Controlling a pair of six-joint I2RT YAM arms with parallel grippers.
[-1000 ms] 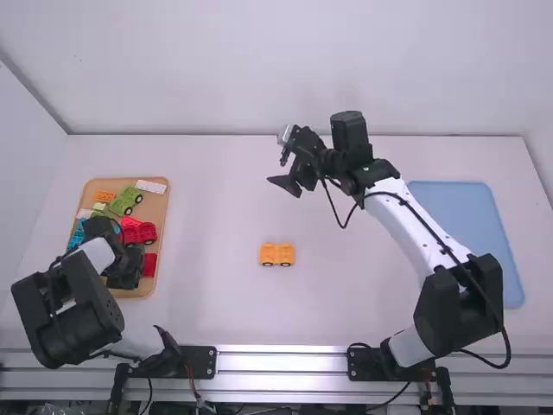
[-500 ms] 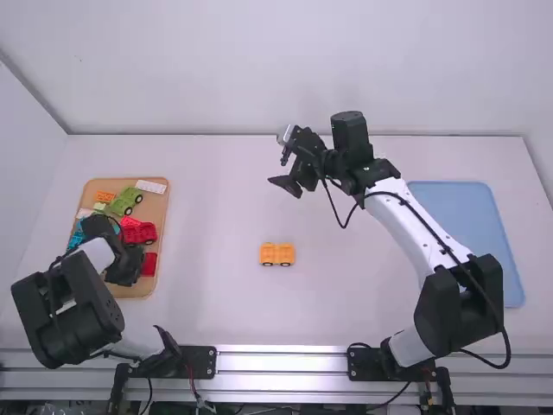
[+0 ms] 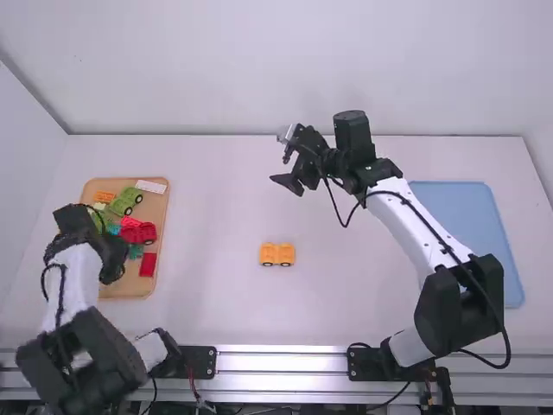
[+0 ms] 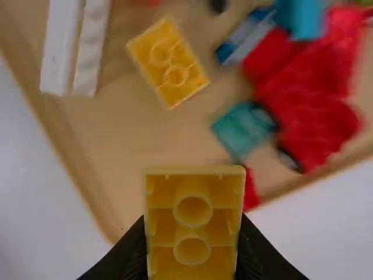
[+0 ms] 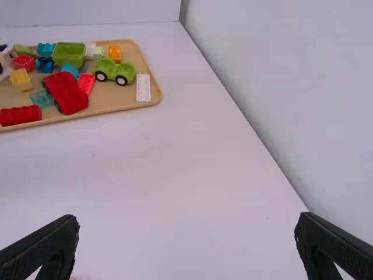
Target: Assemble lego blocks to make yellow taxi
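Shifted left over the wooden tray (image 3: 161,212) since the earlier frame, the left gripper (image 3: 112,271) bares a teal block (image 3: 136,252) just beside it, and our left wrist view shows it clenching a yellow block (image 4: 193,233) above blurred pieces. We see a yellow wheeled piece (image 3: 277,254) well to its right, on the base side of the released right gripper (image 3: 281,169), while in our high view the left arm hides part of the tray.

The vehicle piece (image 3: 277,252) was orange-yellow and black-wheeled, the nearest block (image 4: 193,233) in the left wrist view yellow, one toy car (image 5: 115,70) green, the tray (image 3: 159,207) under it tan, the table (image 3: 207,303) white.
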